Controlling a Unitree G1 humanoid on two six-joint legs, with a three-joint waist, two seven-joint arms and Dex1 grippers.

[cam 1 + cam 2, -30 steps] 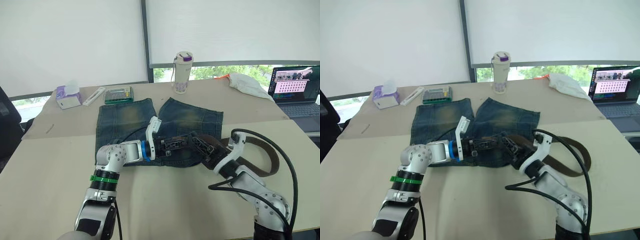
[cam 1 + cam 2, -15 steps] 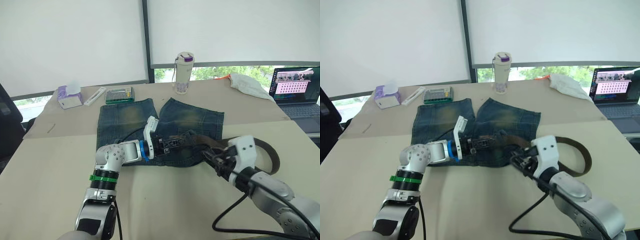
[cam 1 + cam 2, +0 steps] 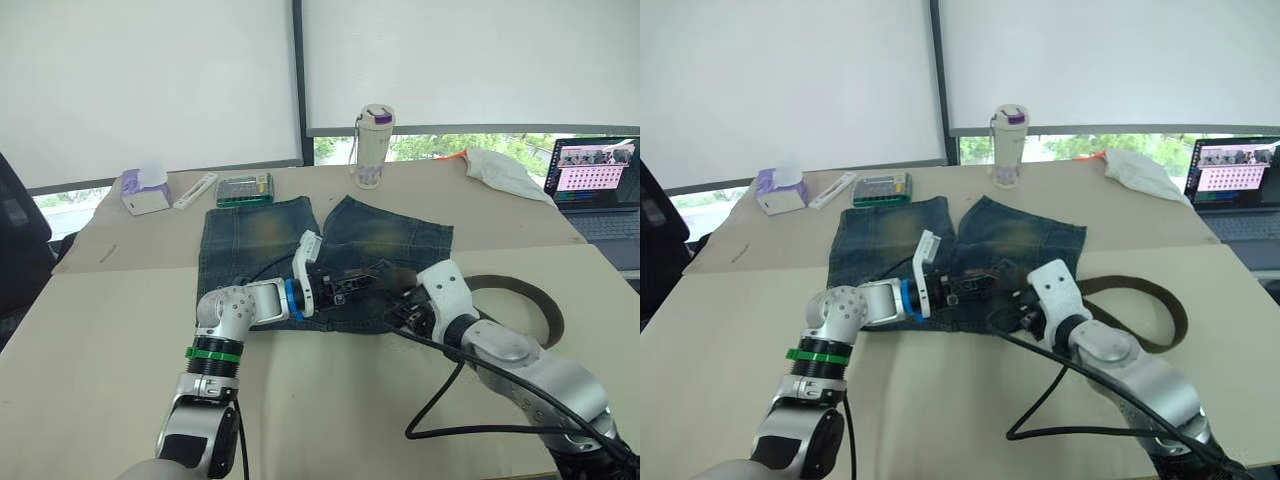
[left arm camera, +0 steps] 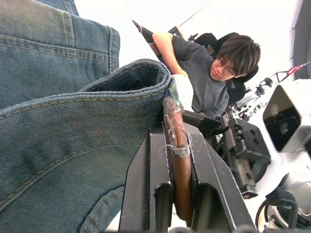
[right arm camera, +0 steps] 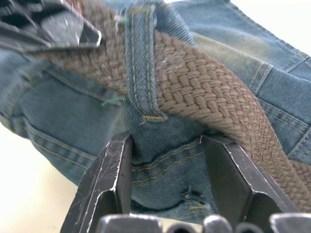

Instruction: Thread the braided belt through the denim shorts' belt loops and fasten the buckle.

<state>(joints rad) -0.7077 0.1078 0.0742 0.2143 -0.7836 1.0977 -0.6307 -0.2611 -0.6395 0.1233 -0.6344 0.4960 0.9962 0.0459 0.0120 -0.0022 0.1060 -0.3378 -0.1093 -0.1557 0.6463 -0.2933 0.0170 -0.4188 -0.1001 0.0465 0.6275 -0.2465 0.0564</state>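
Observation:
The denim shorts [image 3: 262, 238] lie flat on the table, waistband toward me. My left gripper [image 3: 372, 282] is at the waistband's middle, shut on the end of the braided belt [image 4: 177, 160]. The belt runs through a belt loop [image 5: 141, 64] and trails to the right in a big curve on the table [image 3: 545, 312]. My right gripper [image 5: 165, 145] is open just right of the left one, its fingers [image 5: 109, 174] straddling a fold of waistband denim below that loop. The buckle is hidden.
Along the table's far side stand a tissue box [image 3: 147, 192], a green box [image 3: 244, 189], a drink bottle [image 3: 372, 147], a white cloth [image 3: 505, 170] and an open laptop [image 3: 600, 185]. A seated person [image 4: 204, 63] shows in the left wrist view.
My right gripper, already close beside the left one, has opened, turned and come down a little there. The left gripper keeps its hold in the same place.

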